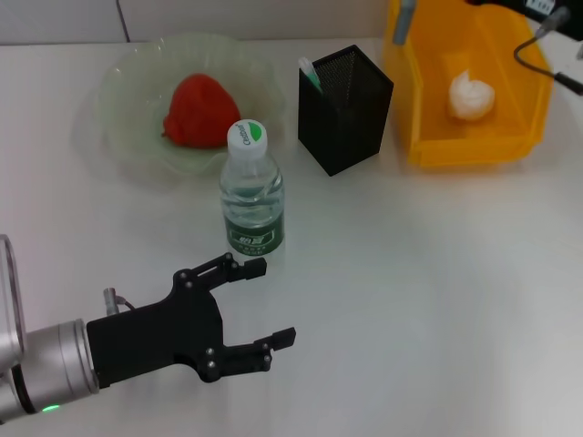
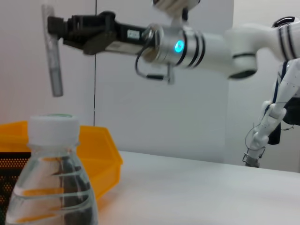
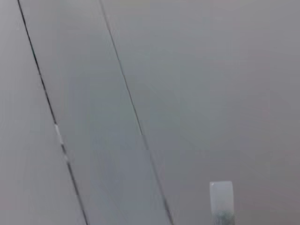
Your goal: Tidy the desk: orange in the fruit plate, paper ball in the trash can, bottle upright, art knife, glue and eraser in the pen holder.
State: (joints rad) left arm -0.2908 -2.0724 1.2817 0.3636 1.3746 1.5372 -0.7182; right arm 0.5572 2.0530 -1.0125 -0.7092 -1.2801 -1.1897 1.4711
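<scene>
The bottle [image 1: 250, 189] stands upright with its white cap on, just in front of the green fruit plate [image 1: 118, 82], which holds the red-orange fruit [image 1: 195, 110]. My left gripper [image 1: 271, 302] is open, low on the table just in front of the bottle [image 2: 54, 183]. My right gripper [image 2: 50, 26] is raised and shut on a slim grey stick [image 2: 52, 56]; I cannot tell whether it is the art knife or the glue. That stick [image 1: 401, 23] hangs over the trash can's left rim. The paper ball [image 1: 471, 96] lies in the yellow trash can [image 1: 428, 146]. The eraser is out of view.
The black mesh pen holder [image 1: 344, 114] stands between the plate and the trash can, with a green and white item [image 1: 311, 75] sticking out of it. A black cable [image 1: 537, 59] hangs over the trash can's right side.
</scene>
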